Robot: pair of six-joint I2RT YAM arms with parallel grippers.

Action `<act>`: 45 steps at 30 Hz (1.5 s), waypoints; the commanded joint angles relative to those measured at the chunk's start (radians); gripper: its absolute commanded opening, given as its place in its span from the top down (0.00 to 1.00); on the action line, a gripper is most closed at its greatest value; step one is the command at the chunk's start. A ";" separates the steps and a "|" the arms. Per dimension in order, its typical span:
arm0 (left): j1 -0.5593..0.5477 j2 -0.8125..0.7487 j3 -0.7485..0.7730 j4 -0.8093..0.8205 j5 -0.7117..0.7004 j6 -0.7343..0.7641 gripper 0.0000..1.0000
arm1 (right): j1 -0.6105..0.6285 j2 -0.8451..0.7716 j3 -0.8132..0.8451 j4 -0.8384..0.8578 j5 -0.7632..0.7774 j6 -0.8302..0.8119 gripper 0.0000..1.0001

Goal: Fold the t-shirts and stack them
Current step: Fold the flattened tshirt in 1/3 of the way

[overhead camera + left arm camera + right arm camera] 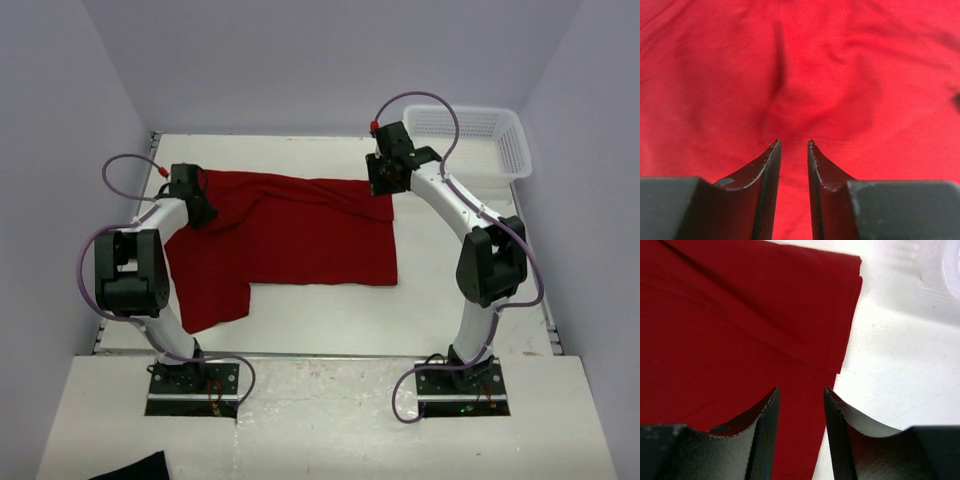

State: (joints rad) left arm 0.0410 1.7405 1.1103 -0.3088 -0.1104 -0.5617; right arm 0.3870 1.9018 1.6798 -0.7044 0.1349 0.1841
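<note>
The left jaws stand narrow and the right jaws a bit wider, both empty, the left just above the red t-shirt [300, 235] and the right well above it, so a shallow pinch may let the cloth slip.

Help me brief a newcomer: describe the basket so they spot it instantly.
Look to the far right corner of the white table. The basket sits there, right of the dark red t-shirt. It alone is a white mesh container with upright walls; the shirt lies flat.

White arms [452, 203], black joints [130, 268]; lilac cables [105, 175]; black fingers [765, 200].
</note>
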 commanded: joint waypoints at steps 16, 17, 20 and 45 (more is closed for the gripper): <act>0.025 0.001 -0.026 0.008 -0.032 -0.009 0.63 | 0.010 -0.087 -0.026 0.056 -0.018 0.005 0.57; 0.025 0.002 -0.026 0.008 -0.032 -0.009 0.63 | 0.010 -0.087 -0.025 0.056 -0.018 0.008 0.58; 0.025 0.010 -0.024 0.010 -0.034 -0.007 0.63 | 0.010 -0.090 -0.028 0.057 -0.018 0.009 0.58; 0.026 -0.030 0.008 0.008 -0.009 -0.015 0.86 | 0.024 -0.056 -0.006 0.048 -0.024 0.008 0.57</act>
State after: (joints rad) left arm 0.0597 1.7920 1.0817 -0.3080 -0.1226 -0.5655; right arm 0.4011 1.8587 1.6600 -0.6651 0.1127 0.1837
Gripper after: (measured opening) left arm 0.130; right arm 0.426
